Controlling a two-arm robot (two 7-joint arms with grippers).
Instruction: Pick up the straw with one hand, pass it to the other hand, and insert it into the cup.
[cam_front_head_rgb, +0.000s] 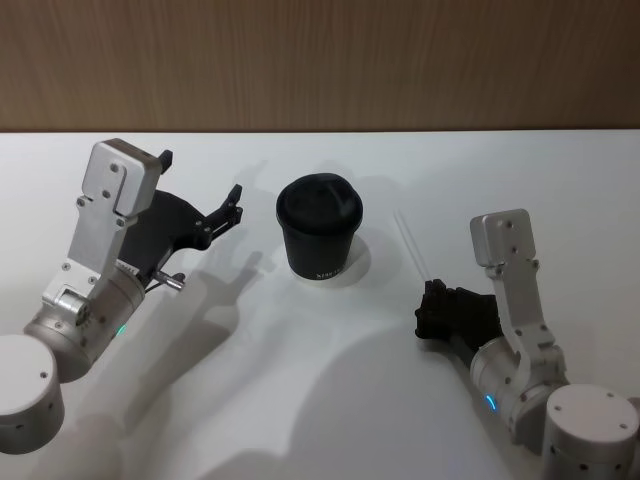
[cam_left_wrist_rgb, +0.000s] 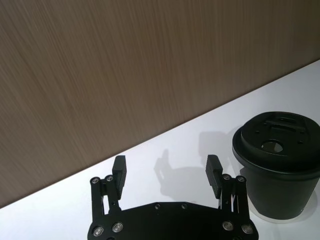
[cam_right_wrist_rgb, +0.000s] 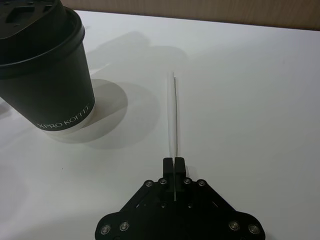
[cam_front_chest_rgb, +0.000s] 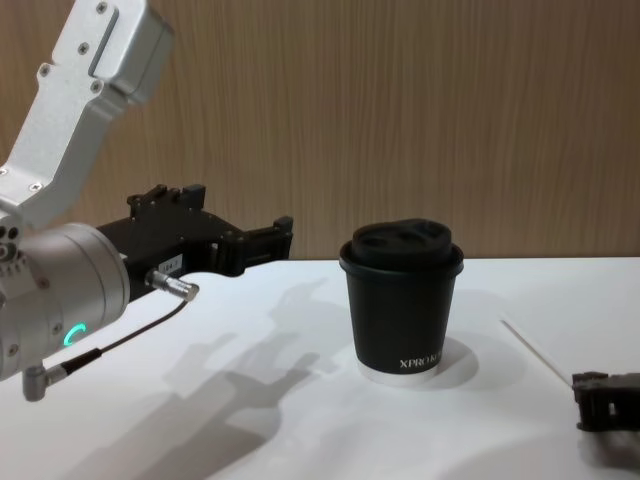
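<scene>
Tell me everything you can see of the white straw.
The long, thin white plastic straw is straight and unbent. Its near end is pinched in the shut all-black right gripper; the rest runs low along the white table, beside the black lidded paper cup but apart from it. Whether it rests on the table cannot be told.

the head view looks steeply down from above on the white table (cam_front_head_rgb: 300, 400), with the wood wall (cam_front_head_rgb: 320, 60) across its far edge and an arm at each side. the chest view sits low, about level with the cup (cam_front_chest_rgb: 402, 310), and faces straight forward at the wall. the left wrist view looks out over the left gripper (cam_left_wrist_rgb: 167, 165) toward the wall, the cup near. the right wrist view lies low and close over the table, sighting past the right gripper (cam_right_wrist_rgb: 173, 162) along the straw (cam_right_wrist_rgb: 173, 115). all four views share the cup.
</scene>
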